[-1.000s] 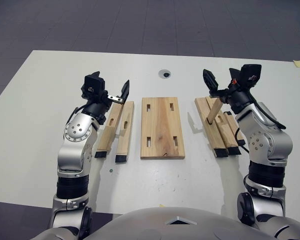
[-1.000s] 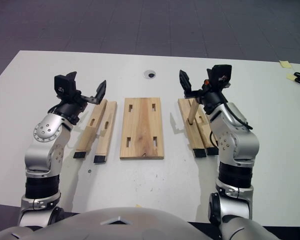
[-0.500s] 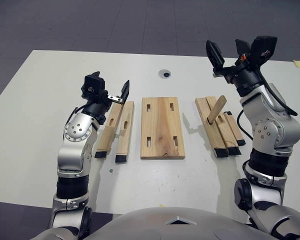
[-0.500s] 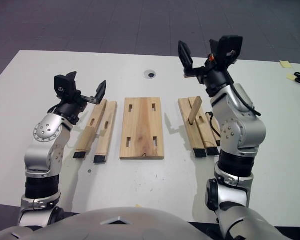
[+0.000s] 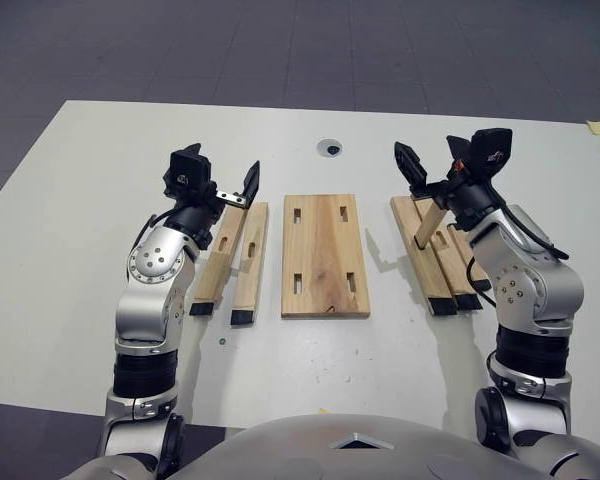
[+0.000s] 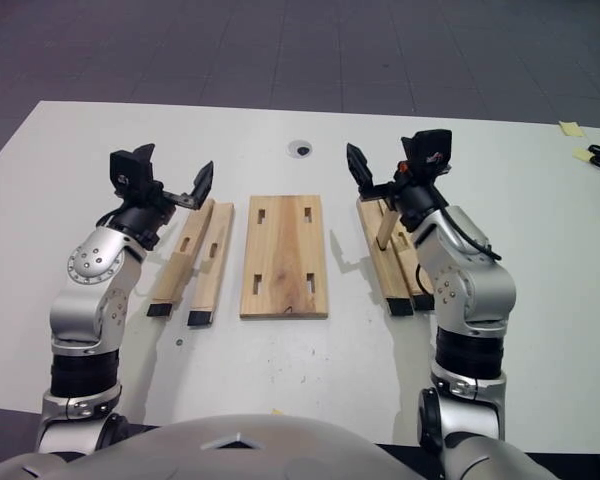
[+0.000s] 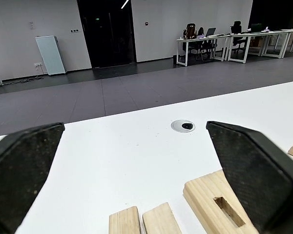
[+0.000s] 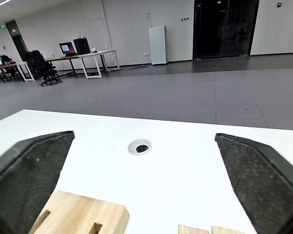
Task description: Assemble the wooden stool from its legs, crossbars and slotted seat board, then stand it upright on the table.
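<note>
Black right tool (image 5: 430, 160) wide above tilted crossbar (image 5: 426, 225)

Pale raw-wood seat board (image 5: 325, 254), matt table (image 5: 100, 190)

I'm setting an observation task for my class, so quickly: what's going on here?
The stool parts lie loose on the table, except one crossbar standing in a leg's slot. The slotted seat board lies flat in the middle, two legs to its left, a pile of more pieces to its right with one short piece tilted up. Both grippers are open and empty: the left gripper above the legs' far ends, the right gripper above the pile.
</note>
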`<state>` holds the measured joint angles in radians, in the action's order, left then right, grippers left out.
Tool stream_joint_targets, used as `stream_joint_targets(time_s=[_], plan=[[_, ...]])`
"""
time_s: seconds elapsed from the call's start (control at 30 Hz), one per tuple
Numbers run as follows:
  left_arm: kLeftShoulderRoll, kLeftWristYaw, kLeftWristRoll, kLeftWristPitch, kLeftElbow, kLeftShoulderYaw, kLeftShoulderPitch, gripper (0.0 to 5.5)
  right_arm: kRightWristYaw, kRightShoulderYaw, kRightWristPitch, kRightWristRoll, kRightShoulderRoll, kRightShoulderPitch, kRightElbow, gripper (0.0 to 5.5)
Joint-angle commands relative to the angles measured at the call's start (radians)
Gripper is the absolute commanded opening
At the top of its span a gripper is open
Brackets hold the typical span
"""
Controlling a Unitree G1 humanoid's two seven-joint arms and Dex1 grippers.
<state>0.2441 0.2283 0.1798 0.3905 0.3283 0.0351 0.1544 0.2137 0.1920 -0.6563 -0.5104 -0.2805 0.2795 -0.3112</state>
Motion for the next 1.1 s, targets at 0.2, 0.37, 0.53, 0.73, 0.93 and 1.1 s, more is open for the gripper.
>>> stream_joint_targets(time_s=[0.2, 0.37, 0.53, 0.73, 0.93, 1.1], plan=[[-0.008, -0.013, -0.008, -0.001, 0.004, 0.004, -0.020, 5.40, 0.111, 0.178, -0.032, -0.315, -0.028, 0.118, -0.041, 5.35], [-0.012, -0.022, -0.007, 0.001, 0.020, 0.006, -0.041, 5.40, 0.224, 0.226, -0.099, -0.415, -0.141, -0.038, -0.076, 5.35], [-0.010, -0.027, -0.006, 0.001, 0.027, 0.006, -0.052, 5.40, 0.291, 0.213, -0.098, -0.402, -0.182, -0.206, -0.073, 5.35], [-0.006, -0.022, -0.007, 0.004, 0.025, 0.004, -0.047, 5.40, 0.324, 0.100, -0.066, -0.256, -0.210, -0.399, -0.071, 5.35], [-0.008, -0.024, -0.010, 0.003, 0.029, -0.003, -0.058, 5.40, 0.264, 0.036, -0.100, -0.163, -0.214, -0.505, -0.085, 5.35], [-0.008, -0.023, -0.010, 0.002, 0.031, -0.006, -0.064, 5.40, 0.249, 0.009, -0.099, -0.111, -0.218, -0.539, -0.084, 5.35]])
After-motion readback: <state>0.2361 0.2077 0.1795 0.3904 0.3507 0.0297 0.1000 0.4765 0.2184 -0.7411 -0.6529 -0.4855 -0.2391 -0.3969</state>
